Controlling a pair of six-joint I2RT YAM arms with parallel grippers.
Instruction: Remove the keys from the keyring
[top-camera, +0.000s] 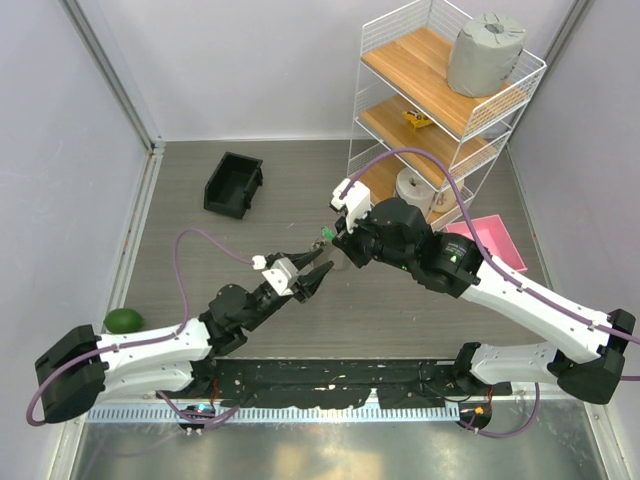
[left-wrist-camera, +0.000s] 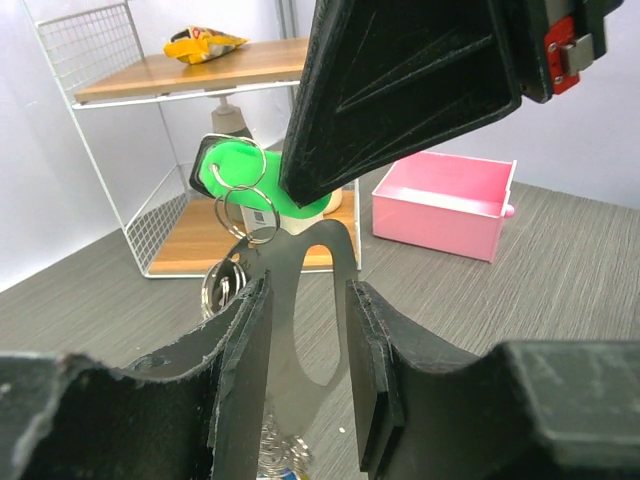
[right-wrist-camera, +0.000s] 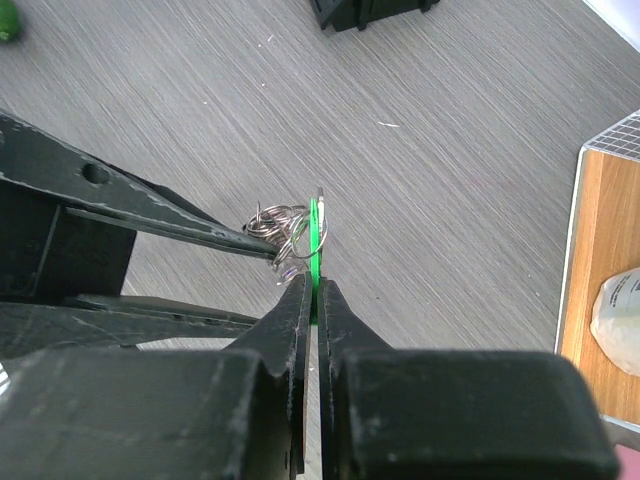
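My right gripper (top-camera: 330, 238) is shut on the flat green key head (right-wrist-camera: 316, 225), held on edge above the table; it also shows in the left wrist view (left-wrist-camera: 232, 170). Small wire rings (left-wrist-camera: 247, 208) link that key to the grey keyring loop (left-wrist-camera: 283, 330). The loop stands just beyond the open fingertips of my left gripper (left-wrist-camera: 308, 295). My left gripper (top-camera: 312, 276) sits just below and left of the right one. A chain cluster with a bit of blue (left-wrist-camera: 283, 462) hangs low between the fingers. The yellow key is hidden.
A wire shelf (top-camera: 440, 110) with a grey roll (top-camera: 485, 55) and a yellow packet (left-wrist-camera: 205, 42) stands at the back right. A pink tray (top-camera: 490, 240) lies beside it. A black bin (top-camera: 233, 183) sits back left. A green fruit (top-camera: 123, 320) lies by the left wall.
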